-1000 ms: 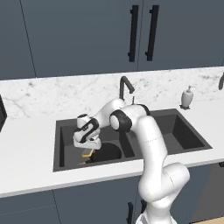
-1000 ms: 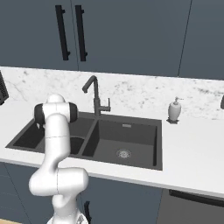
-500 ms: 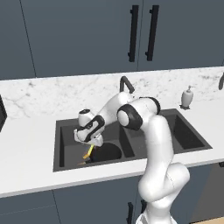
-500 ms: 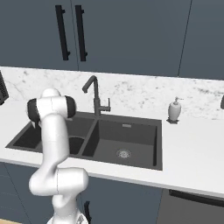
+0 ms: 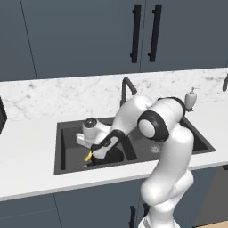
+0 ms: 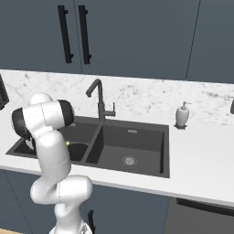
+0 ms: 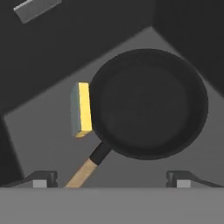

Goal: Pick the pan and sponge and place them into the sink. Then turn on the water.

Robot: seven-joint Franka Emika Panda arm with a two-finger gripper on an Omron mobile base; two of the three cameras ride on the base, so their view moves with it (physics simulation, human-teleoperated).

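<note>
With pan [image 7: 148,103] and sponge [image 7: 81,109] in sink [image 5: 67,147] | end effector [image 7: 111,178] wide open, empty | faucet [image 5: 127,89] at 1 o'clock

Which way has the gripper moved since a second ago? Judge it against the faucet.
Yes: the open gripper has shifted slightly right, toward the faucet, low over the sink.

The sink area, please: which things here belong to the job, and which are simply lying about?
Job:
- pan, in the basin
- sponge, beside it
- sink
- faucet, no water running
- gripper, open above them

Lying about:
- soap dispenser on the counter
</note>
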